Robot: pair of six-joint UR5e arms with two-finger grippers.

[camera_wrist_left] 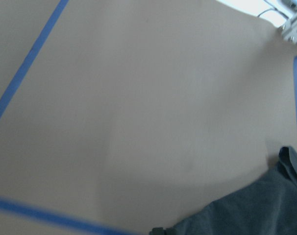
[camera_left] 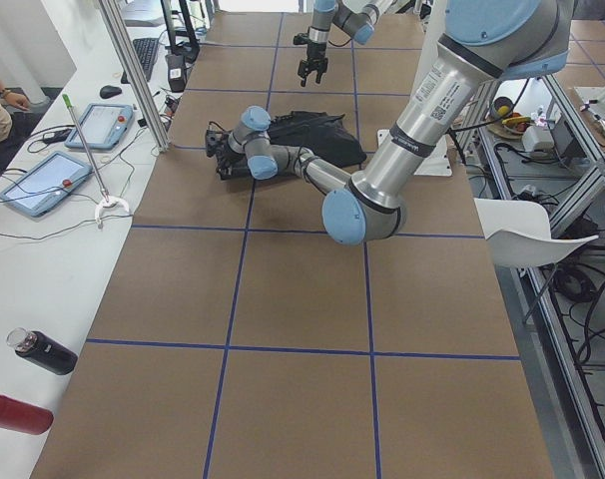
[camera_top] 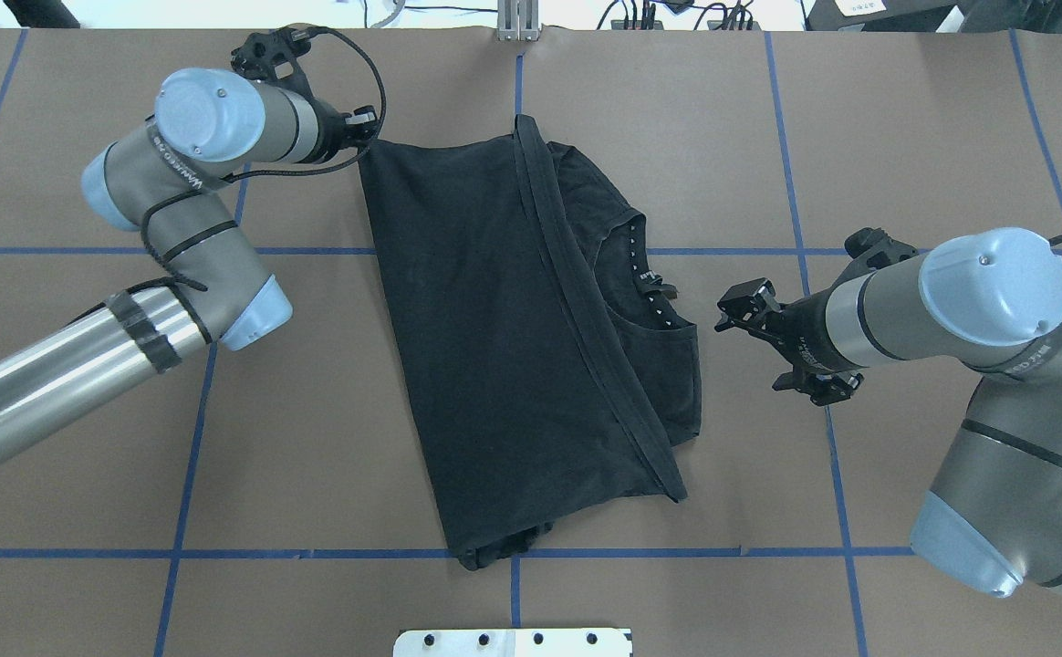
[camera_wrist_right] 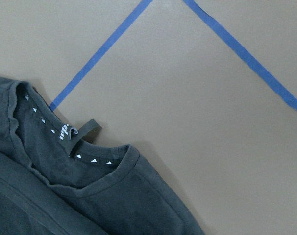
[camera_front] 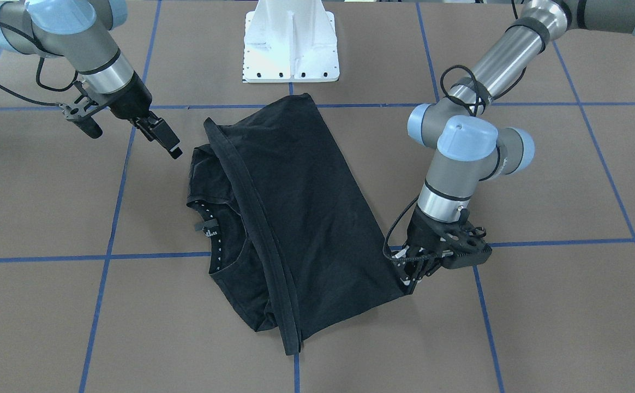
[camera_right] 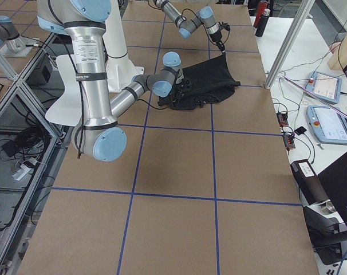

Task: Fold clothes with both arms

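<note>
L jaws at T-shirt [camera_front: 306, 207] corner

Place: robotics lab | Evidence: two robot arms [camera_left: 422, 110] at a white pedestal [camera_front: 291, 41]; brown table [camera_left: 293, 289] gridded with blue tape [camera_left: 302, 349]; aluminium frame post [camera_left: 133, 75]; teach pendants [camera_left: 43, 183] on a white side bench [camera_left: 23, 289]; cables [camera_right: 26, 139] on the floor

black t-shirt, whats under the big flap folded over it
The shirt's collar end sticks out from under the flap, showing the neckline with white triangles and a tag. The rest of that lower layer is covered.
</note>
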